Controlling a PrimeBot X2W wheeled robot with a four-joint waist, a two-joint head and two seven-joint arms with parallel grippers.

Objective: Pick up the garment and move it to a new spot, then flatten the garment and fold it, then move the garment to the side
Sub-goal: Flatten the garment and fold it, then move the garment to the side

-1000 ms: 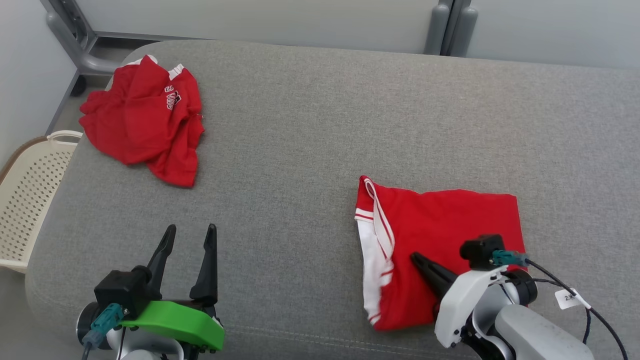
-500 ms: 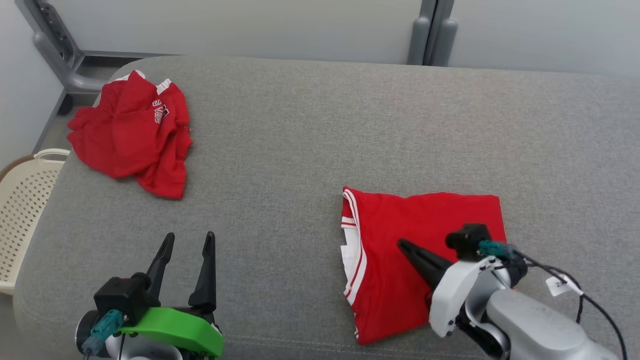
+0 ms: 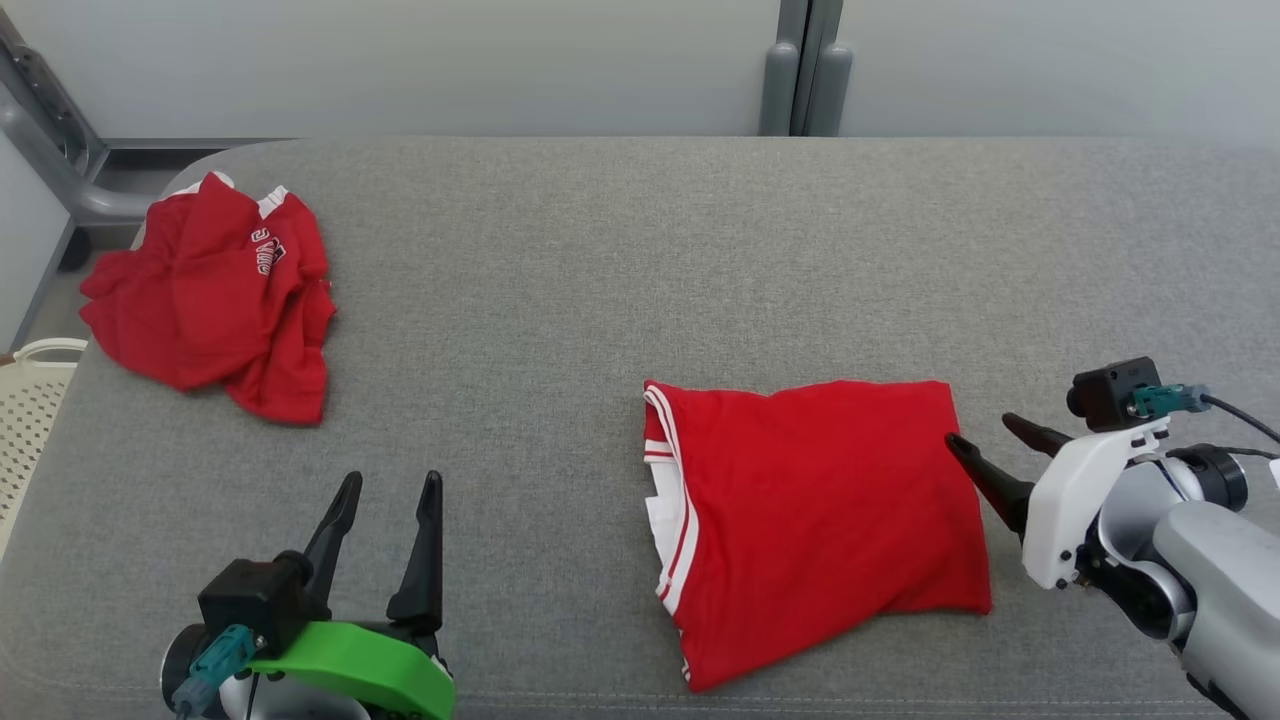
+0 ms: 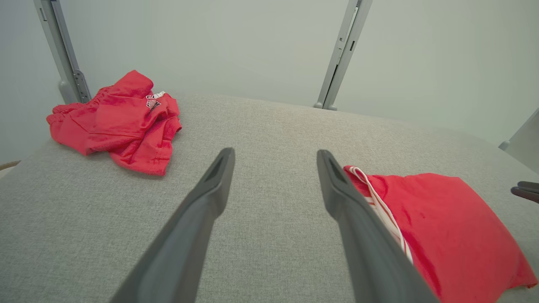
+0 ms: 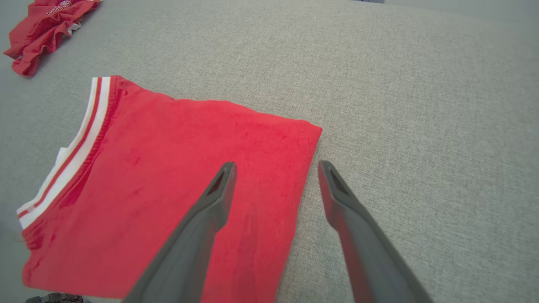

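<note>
The folded red garment (image 3: 815, 520) lies flat near the front edge of the grey cushion (image 3: 600, 280), toward its right side. Picking up, flattening and folding look done, but the move to the side is still to come. A crumpled red garment (image 3: 205, 290) waits at the far left corner, not folded. The right claw (image 3: 979, 429) is spread wide and holds nothing. One finger is over the folded garment's right edge and the other over bare cushion. I cannot tell if it touches. The left claw (image 3: 391, 480) is wide too, empty, by the front edge.
</note>
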